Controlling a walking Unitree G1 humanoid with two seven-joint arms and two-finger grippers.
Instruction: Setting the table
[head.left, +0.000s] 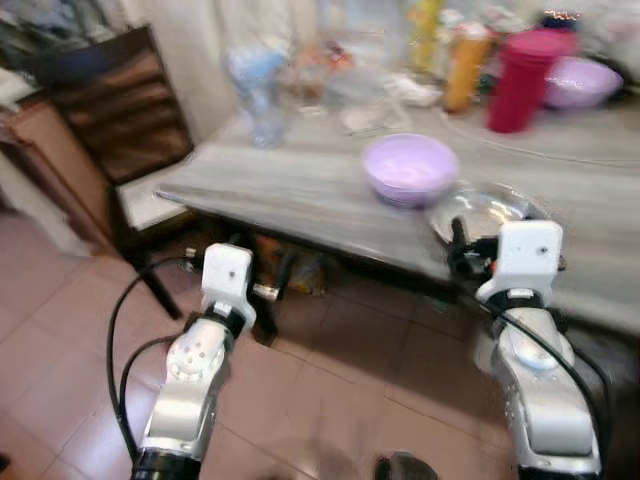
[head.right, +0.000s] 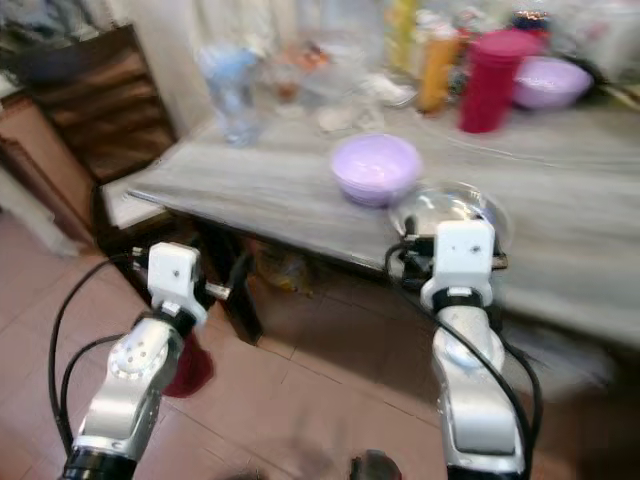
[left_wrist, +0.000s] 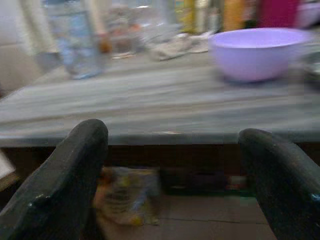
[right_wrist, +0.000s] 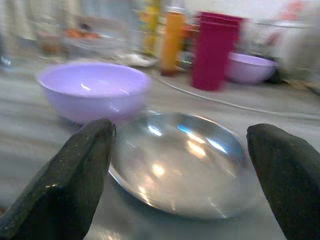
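The right gripper (right_wrist: 180, 175) was open, with its two black fingers spread wide and nothing between them. It pointed at a shiny round metal plate (right_wrist: 182, 160) that lay flat on the grey wooden table (head.left: 300, 190), close to the table's near edge. The plate was just beside a light purple plastic bowl (head.left: 410, 168), maybe touching it.

The left gripper (left_wrist: 175, 185) was open too and held nothing. It hung lower, in front of the table edge and off to the left, well apart from the bowl.

The metal plate looked thin, stiff and light, but smooth and slippery. It lay low on the table, so the best place to grab it would probably be the rim on the near side, one finger over and one under. The bowl looked light and hard to break, and its rim would be easy to pinch.

Farther back stood a dark red plastic cup (head.left: 525, 80), an orange bottle (head.left: 465, 65) and another purple bowl (head.left: 585, 82).
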